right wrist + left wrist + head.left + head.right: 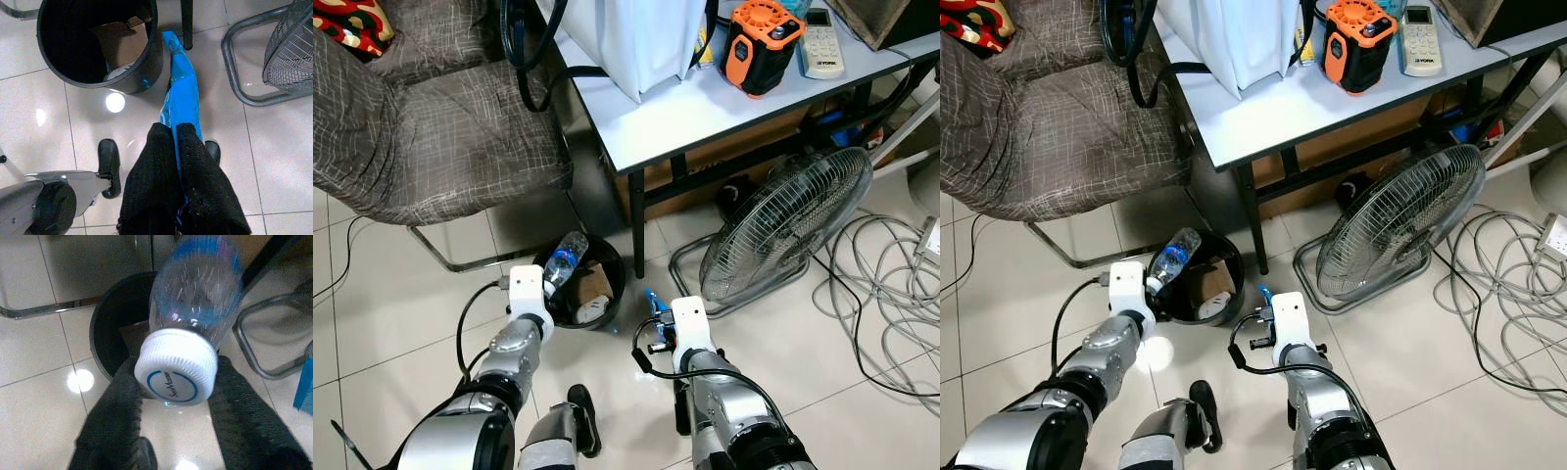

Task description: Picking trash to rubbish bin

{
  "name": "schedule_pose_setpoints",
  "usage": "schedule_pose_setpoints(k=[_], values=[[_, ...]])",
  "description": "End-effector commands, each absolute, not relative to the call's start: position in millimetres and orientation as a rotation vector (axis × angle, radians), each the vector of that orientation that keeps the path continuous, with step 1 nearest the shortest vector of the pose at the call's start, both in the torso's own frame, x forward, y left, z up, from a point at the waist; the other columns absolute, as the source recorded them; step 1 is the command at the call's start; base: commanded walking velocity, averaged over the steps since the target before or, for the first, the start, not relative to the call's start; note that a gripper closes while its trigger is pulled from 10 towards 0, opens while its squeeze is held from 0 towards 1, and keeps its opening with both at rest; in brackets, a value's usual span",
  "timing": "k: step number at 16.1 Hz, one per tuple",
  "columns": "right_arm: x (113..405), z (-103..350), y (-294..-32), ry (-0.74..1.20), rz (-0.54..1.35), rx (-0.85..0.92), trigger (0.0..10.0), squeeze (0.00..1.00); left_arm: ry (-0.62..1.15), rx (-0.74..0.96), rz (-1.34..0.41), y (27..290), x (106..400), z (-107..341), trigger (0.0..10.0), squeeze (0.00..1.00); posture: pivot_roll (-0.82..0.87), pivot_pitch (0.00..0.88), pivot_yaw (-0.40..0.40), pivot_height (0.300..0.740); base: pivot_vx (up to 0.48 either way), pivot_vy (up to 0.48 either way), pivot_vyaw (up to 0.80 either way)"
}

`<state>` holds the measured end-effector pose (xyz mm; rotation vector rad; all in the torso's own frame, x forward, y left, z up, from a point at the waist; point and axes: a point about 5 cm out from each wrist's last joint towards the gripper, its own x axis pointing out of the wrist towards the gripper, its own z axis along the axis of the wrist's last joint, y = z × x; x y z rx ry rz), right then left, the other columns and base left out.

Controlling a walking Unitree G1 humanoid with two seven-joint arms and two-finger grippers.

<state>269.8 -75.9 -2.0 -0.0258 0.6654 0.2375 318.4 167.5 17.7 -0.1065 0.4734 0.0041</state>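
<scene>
A black round rubbish bin (612,262) stands on the tiled floor by the table leg, with cardboard and paper inside. My left gripper (173,396) is shut on a clear plastic bottle (566,257) with a white cap (177,373) and blue label, held tilted over the bin's near-left rim (98,352). My right gripper (177,134) is shut on a flat blue wrapper (182,98), held just right of the bin (146,68) above the floor. That blue wrapper (654,302) pokes up past the right wrist.
A metal floor fan (788,220) leans right of the bin, with grey cables (886,294) beyond. A white table (705,108) with an orange device (759,44) stands behind. A grey patterned chair (431,127) is at the left. My feet (108,164) stand on the tiles.
</scene>
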Motion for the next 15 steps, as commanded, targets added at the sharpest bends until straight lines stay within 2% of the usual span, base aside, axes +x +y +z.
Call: schedule_pose_setpoints(k=[1, 12, 15], values=[[252.3, -12.4, -62.0, 0.722, 0.275, 0.001, 10.0, 0.0, 0.504, -0.111, 0.03, 172.0, 310.8, 9.3, 10.0, 1.0, -0.28, 0.383, 0.096, 0.74, 0.0, 0.0, 0.0], [251.5, -8.8, -61.2, 0.724, 0.276, 0.003, 10.0, 0.0, 0.505, -0.102, 0.055, 174.6, 308.6, 7.4, 10.0, 1.0, -0.28, 0.387, 0.091, 0.74, 0.0, 0.0, 0.0], [256.3, -7.8, -60.8, 0.714, 0.289, -0.013, 10.0, 0.0, 0.509, -0.081, 0.014, 176.6, 304.8, 4.4, 10.0, 1.0, -0.25, 0.375, 0.09, 0.74, 0.0, 0.0, 0.0]])
